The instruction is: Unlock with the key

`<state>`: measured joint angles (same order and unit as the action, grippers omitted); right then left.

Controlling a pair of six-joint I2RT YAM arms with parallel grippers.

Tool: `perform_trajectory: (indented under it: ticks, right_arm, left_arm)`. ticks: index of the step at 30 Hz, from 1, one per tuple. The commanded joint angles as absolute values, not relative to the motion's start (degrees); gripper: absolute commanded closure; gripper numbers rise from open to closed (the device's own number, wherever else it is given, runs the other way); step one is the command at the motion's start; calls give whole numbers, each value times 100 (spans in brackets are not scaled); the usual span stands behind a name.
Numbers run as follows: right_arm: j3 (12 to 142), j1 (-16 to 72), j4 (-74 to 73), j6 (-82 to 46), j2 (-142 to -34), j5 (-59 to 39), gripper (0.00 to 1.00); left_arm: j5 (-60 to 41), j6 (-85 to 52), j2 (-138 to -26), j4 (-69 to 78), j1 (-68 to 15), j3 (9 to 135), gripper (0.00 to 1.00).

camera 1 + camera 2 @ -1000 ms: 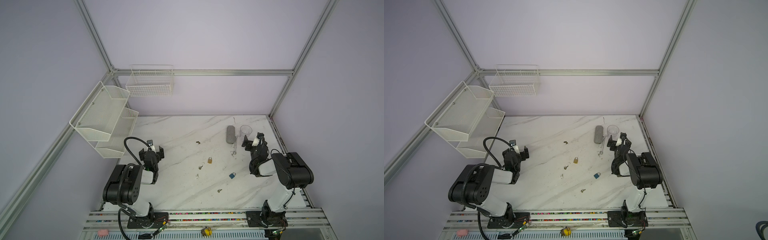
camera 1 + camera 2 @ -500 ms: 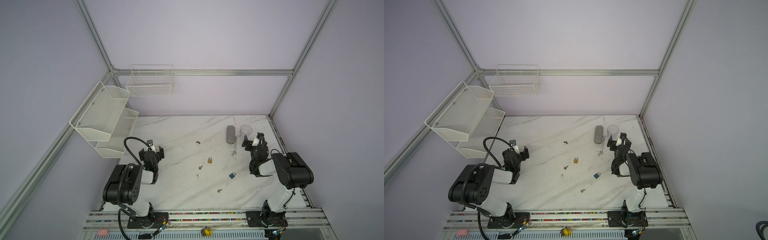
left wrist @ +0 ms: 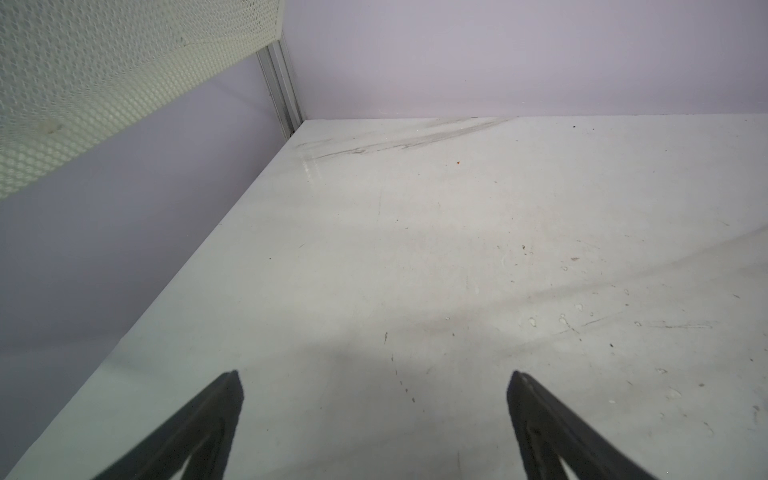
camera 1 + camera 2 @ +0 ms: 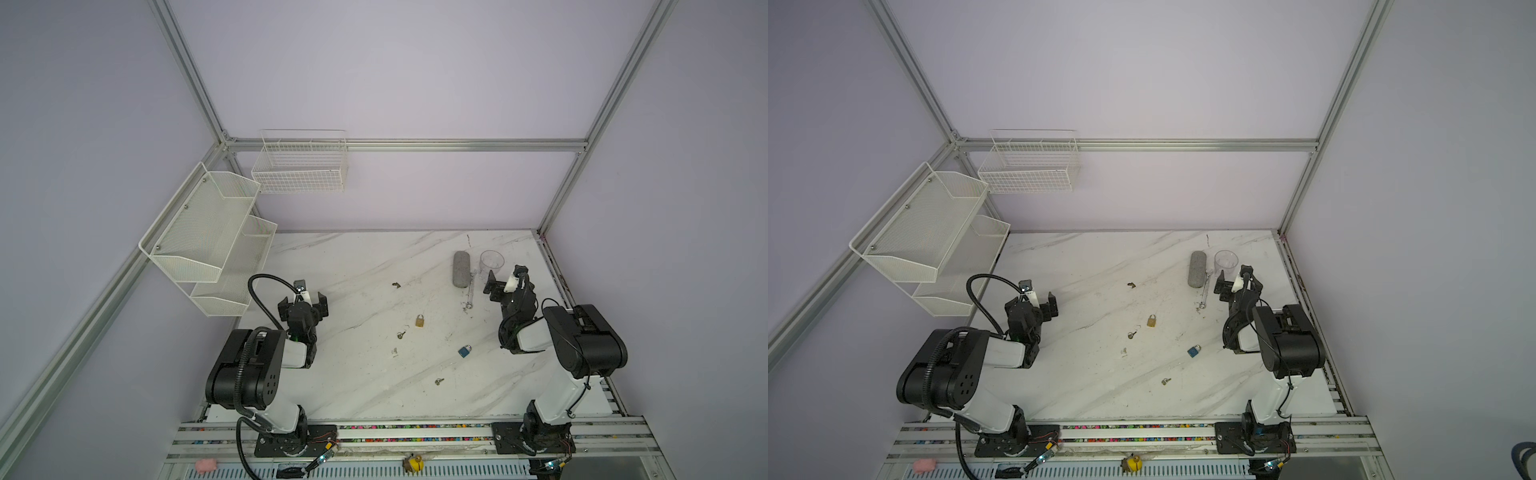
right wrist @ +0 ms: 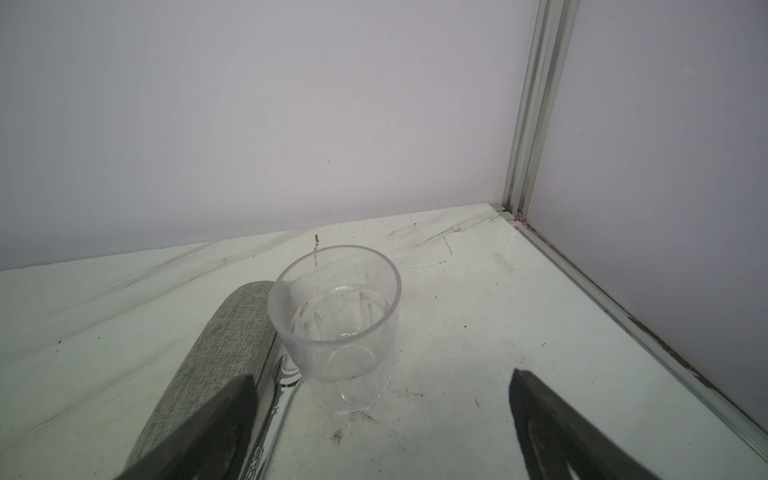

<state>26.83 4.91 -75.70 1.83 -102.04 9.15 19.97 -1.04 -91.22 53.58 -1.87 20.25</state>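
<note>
Near the middle of the marble table (image 4: 357, 374) lies a brass padlock (image 4: 420, 321) (image 4: 1151, 321) with a small key (image 4: 400, 335) (image 4: 1132, 334) just in front of it on the left. A blue padlock (image 4: 464, 350) (image 4: 1193, 351) lies further right, and a second key (image 4: 439, 381) (image 4: 1166, 381) nearer the front. A third key-like piece (image 4: 396, 285) lies further back. My left gripper (image 4: 302, 306) (image 3: 374, 382) hovers open and empty at the left. My right gripper (image 4: 505, 284) (image 5: 382, 378) is open and empty at the back right, far from both padlocks.
A clear cup (image 5: 334, 324) (image 4: 491, 261), a grey fabric case (image 5: 216, 365) (image 4: 460, 269) and a wrench (image 4: 470, 291) (image 5: 274, 424) lie just ahead of my right gripper. White mesh shelves (image 4: 208, 245) hang on the left wall and a wire basket (image 4: 299, 166) on the back wall.
</note>
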Motion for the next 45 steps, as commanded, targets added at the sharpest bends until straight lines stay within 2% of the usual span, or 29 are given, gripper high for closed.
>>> perform_trajectory:
  ticks: [1, 8, 14, 19, 24, 28, 30, 38, 45]
  right_arm:
    - [2671, 515, -7886, 281, -10191, 861, 3]
    - [2731, 513, -7448, 274, -9738, 888, 3]
    - [3027, 512, -6412, 257, -9057, 862, 3]
    - [3373, 510, -5432, -707, -8440, 831, 3]
    - [3755, 510, -4227, -2040, -8113, 656, 3]
    - [3784, 431, -3323, -3483, -7901, 695, 3]
    - [3701, 334, -3391, -3508, -7677, 64, 3]
    - [4165, 405, -2076, -3523, -7543, -527, 3]
    - [4766, 1488, -936, -3009, -7549, -402, 3]
  left_arm:
    - [2077, -181, -9043, 5695, -172, 2086, 0]
    - [2014, -145, -8818, 5634, -172, 2022, 0]
    - [1995, -220, -7728, 4522, -174, 2117, 0]
    - [2210, -1124, -6785, 2828, -169, 2520, 0]
    - [1868, -2167, -5961, 1653, -163, 2839, 0]
    - [1903, -3270, -5440, 1474, -149, 2682, 0]
    - [1626, -3459, -5249, 1454, -124, 2624, 0]
    - [443, -3792, -4761, 489, -123, 2825, 0]
    - [-461, -4289, -4476, -139, -532, 2896, 0]
